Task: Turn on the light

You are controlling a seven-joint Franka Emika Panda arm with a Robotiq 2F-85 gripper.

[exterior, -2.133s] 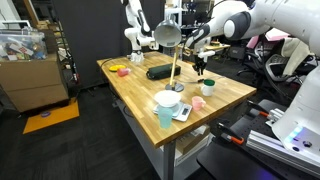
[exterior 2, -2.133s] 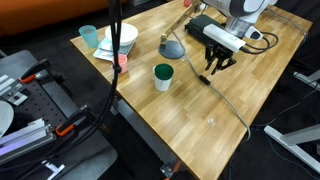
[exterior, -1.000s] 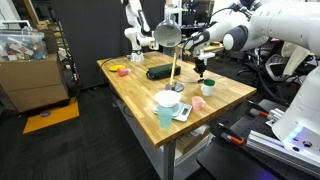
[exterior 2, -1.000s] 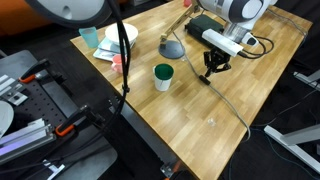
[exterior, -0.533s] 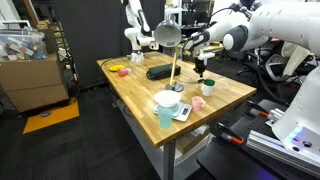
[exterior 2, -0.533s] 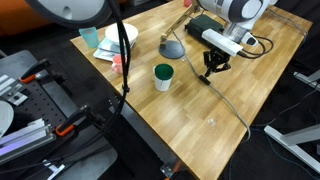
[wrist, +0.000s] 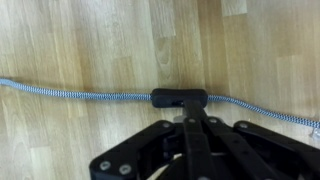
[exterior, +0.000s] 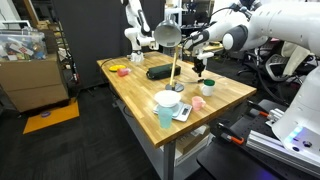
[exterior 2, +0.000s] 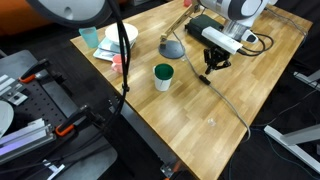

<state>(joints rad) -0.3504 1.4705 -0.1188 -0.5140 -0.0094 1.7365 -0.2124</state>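
Observation:
The light is a tall lamp with a silver-grey dome head (exterior: pixel 168 35) on a thin brass stem, and its round base (exterior 2: pixel 172 47) stands on the wooden table (exterior 2: pixel 200 125). In an exterior view part of my arm fills the top left and looks pale and bright. A braided cord (wrist: pixel 70 93) runs over the table to a black inline switch (wrist: pixel 180 97). My gripper (wrist: pixel 186 112) is shut, its tips held above that switch. It also shows in both exterior views (exterior 2: pixel 210 72) (exterior: pixel 201 70).
A dark green cup (exterior 2: pixel 163 76) stands close to the lamp base. A teal cup (exterior: pixel 165 115), a white bowl (exterior: pixel 168 98), a pink cup (exterior: pixel 196 103) and a green cup (exterior: pixel 208 87) sit near the table's front. A dark case (exterior: pixel 158 71) lies behind.
Since 2.1 s ago my gripper has shut and come down a little, still above the cord's switch. The lamp head looks the same pale grey as before in an exterior view. Nothing moved in the last second.

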